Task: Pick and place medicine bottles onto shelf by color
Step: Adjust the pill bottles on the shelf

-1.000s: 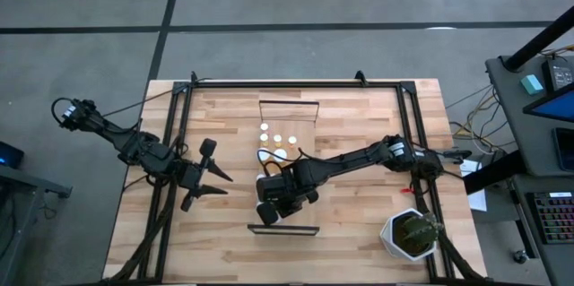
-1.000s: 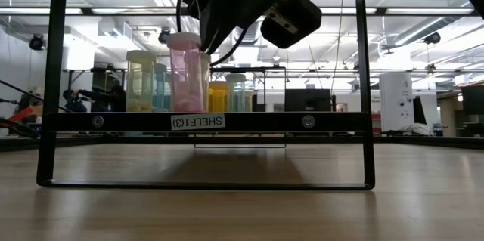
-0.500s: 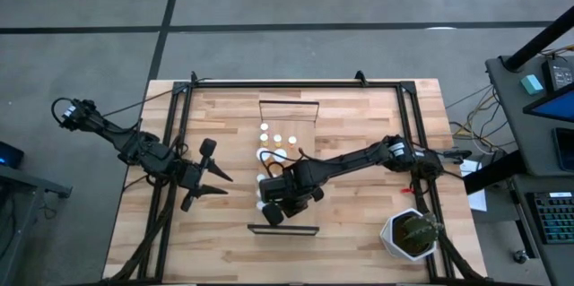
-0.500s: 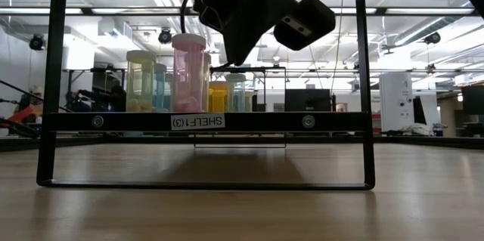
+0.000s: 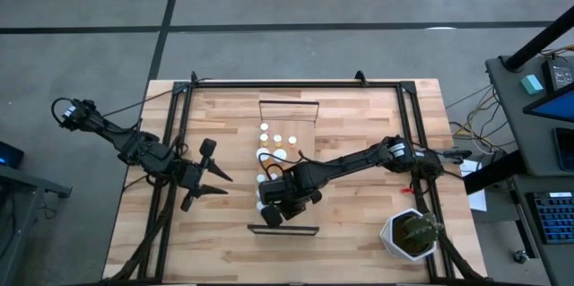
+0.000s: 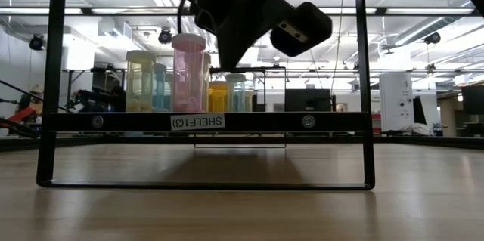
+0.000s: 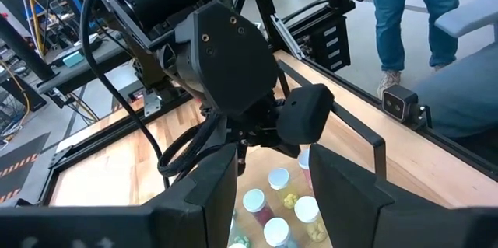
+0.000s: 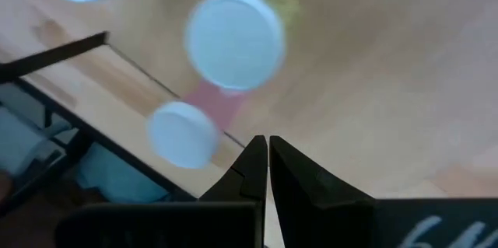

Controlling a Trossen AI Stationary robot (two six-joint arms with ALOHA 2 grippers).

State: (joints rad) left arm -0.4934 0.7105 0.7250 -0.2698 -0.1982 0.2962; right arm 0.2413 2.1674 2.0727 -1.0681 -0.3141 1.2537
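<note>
Bottles stood grouped on the shelf, the narrow light-wood plank running down the middle of the surface, with white caps showing from above. The right hand sat over the near end of that plank, fingers pressed together and holding nothing (its own wrist view showed the 2 tips meeting with no gap). Just beside it, toward the left arm's side, a pink bottle stood upright on the shelf with its long axis vertical; the low view showed the hand's dark bulk next to it and above it, apart from the cap. Other bottles stood behind the pink one, further along the plank.

The left hand hung over the surface well clear of the shelf, fingers spread and empty, pointed toward the plank.

Judgement: the right arm was much the nearer to the pink bottle, and with its fingers closed it appeared to have finished with it. Any further bottle to be sorted lay along the plank away from that hand, so the coming move would turn on backing off without brushing the upright pink bottle.
</note>
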